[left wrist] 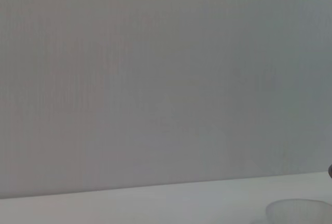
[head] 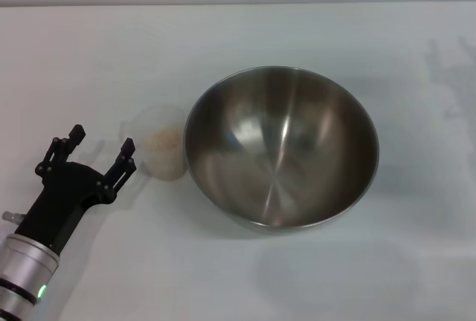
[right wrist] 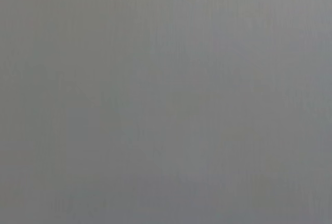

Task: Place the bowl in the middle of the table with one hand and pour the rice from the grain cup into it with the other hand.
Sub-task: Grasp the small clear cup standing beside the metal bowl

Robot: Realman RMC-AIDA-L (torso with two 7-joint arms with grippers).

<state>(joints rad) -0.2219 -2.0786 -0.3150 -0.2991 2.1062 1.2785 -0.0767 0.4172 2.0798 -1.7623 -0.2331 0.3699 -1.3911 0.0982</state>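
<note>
The steel bowl (head: 281, 148) stands empty in the middle of the white table (head: 89, 53). The clear grain cup (head: 162, 150) stands upright just left of the bowl, close to or touching its wall, with pale rice (head: 163, 140) inside. My left gripper (head: 102, 151) is open and empty, low at the left, its nearer finger a short way left of the cup. The cup's rim also shows in the left wrist view (left wrist: 301, 212). My right gripper is out of view; the right wrist view shows only plain grey.
The table's far edge (head: 238, 4) meets a grey wall. Faint shadows lie on the table at the far right (head: 450, 76).
</note>
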